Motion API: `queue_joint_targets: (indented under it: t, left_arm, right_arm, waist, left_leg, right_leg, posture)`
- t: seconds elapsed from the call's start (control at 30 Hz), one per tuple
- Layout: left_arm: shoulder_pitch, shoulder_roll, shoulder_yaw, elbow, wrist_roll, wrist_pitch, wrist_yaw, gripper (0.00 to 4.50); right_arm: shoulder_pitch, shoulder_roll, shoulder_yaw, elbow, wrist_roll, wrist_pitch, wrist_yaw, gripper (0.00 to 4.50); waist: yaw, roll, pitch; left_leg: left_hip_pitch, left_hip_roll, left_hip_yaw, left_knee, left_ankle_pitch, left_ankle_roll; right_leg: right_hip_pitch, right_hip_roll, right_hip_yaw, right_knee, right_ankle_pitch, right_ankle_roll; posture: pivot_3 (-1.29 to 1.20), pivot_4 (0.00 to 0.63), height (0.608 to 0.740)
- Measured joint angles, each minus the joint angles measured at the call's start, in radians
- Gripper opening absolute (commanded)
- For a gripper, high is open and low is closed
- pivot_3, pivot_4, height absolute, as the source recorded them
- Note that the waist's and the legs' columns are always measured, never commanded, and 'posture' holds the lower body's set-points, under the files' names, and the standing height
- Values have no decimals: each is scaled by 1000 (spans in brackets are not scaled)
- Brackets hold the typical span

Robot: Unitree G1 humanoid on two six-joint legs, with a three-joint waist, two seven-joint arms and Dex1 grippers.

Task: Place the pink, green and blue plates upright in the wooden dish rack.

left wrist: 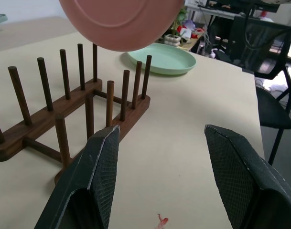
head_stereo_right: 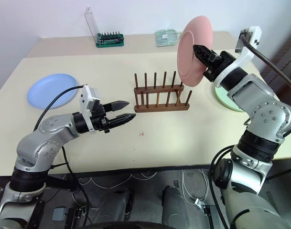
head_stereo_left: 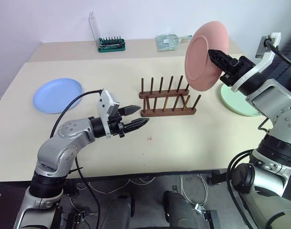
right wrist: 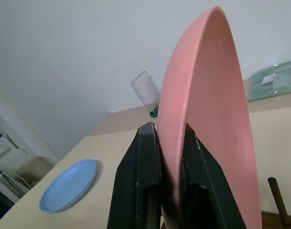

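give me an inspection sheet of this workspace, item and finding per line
surface: beige table, small red mark near the front.
job's things: pink plate held upright above the wooden dish rack, which has no plates in it; blue plate and green plate lie flat on the table.
clutter: green bit set with clear lid and clear packet at the far edge.
grippers: left gripper open, holding nothing, beside the rack; right gripper shut on the pink plate's rim.
cables: black cable along the left arm; loose cables on the floor.
surroundings: white wall behind; black chair nearby.
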Motion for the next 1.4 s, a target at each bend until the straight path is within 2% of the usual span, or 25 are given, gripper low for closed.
queue_joint_targets:
  t: [0.5,0.63,0.73,0.8,0.93,1.03,1.07,1.17,1.27,1.4]
  left_arm:
    - [-1,-18,-3,-16,0,18,19,2882]
    - [-1,-18,-4,-16,0,20,23,2922]
    - [-2,-19,-4,-26,-1,33,30,2922]
    - [-4,-20,-5,-37,-1,41,37,2922]
    - [-8,-24,-4,-39,-3,49,45,2922]
    - [-11,-29,-6,-37,-6,52,43,2922]
    - [-13,-30,-8,-34,-6,52,42,2922]
    - [-14,-35,-15,-24,0,38,26,2922]
    - [-13,-38,-29,-7,4,26,12,2922]
    - [-11,-45,-43,6,12,5,-3,2922]
  right_arm:
    - [20,39,16,130,33,26,-193,67]
    - [20,38,26,135,32,13,-192,1598]
    - [27,0,72,124,-13,-44,-140,1598]
    - [35,-69,104,106,-69,-118,-76,1598]
    - [51,-202,65,127,-143,-247,18,1598]
    - [118,-321,62,223,-244,-326,78,2518]
    - [154,-353,81,248,-292,-358,101,2998]
    - [301,-471,262,296,-500,-490,199,4481]
    - [376,-510,421,362,-676,-628,268,4481]
    - [374,-537,561,479,-855,-806,330,4481]
  waist:
    - [-1,0,0]
    - [-1,1,0]
    - [-2,1,1]
    - [2,2,1]
    - [3,2,1]
    - [3,2,1]
    - [2,2,1]
    - [-4,3,0]
    - [-9,4,1]
    - [-5,6,1]
  left_leg:
    - [0,0,0,0,0,0]
    - [0,0,0,0,0,0]
    - [0,0,0,0,0,0]
    - [-1,0,0,0,0,0]
    - [-1,0,1,1,0,1]
    - [0,0,1,1,0,1]
    - [0,0,2,1,-1,1]
    - [1,0,3,0,-1,1]
    - [2,1,6,1,-1,1]
    - [2,1,6,1,-1,1]
  right_leg:
    - [0,0,0,0,0,0]
    - [0,0,0,0,0,0]
    - [0,1,0,0,0,0]
    - [0,1,0,0,0,0]
    - [1,0,0,-1,0,0]
    - [1,1,0,-1,0,0]
    - [1,1,0,-1,0,0]
    - [1,1,1,-1,0,0]
    - [1,1,2,-1,0,0]
    - [1,1,3,-1,0,0]
  posture:
    - [0,150,740]
    - [0,150,740]
    - [0,150,740]
    - [0,150,740]
    - [0,150,740]
    - [0,150,740]
    - [0,150,740]
    - [0,150,740]
    - [0,150,740]
    - [0,150,740]
